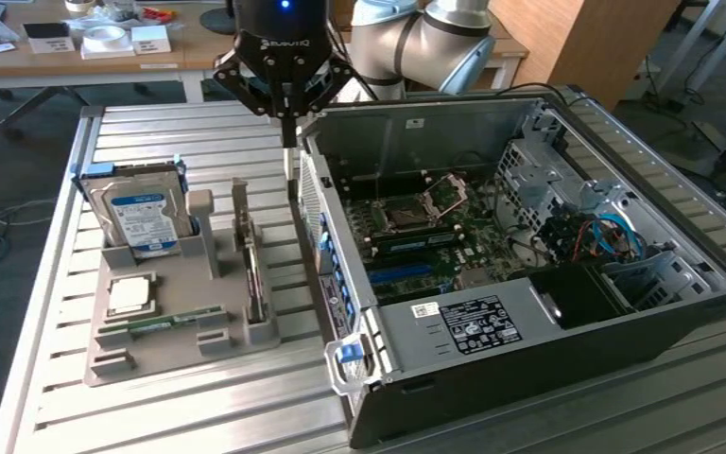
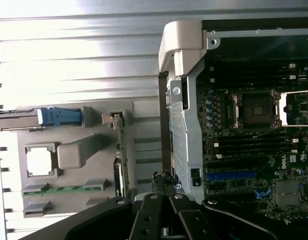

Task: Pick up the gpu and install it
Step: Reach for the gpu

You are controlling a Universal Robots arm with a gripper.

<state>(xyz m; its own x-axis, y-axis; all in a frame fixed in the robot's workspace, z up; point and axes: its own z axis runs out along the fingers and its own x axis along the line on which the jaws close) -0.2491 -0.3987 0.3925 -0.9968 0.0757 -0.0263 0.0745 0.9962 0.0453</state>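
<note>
The gripper [image 1: 288, 128] is seen fully closed with nothing gripped, poised between the open computer case [image 1: 502, 364] and the grey holder tray [image 1: 162, 355], where the gpu [image 1: 253, 274] is stood on edge.

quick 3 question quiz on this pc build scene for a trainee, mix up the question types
1. True or false: the gpu already sits inside the computer case.
2. Which part stands in the grey tray furthest toward the exterior view's left? A) hard drive B) cooling fan C) power supply
3. Fill in: the gripper, above the gap between tray and case, is ____ (open or shut).

Key
1. False: it stands on edge in the tray.
2. A
3. shut
</note>
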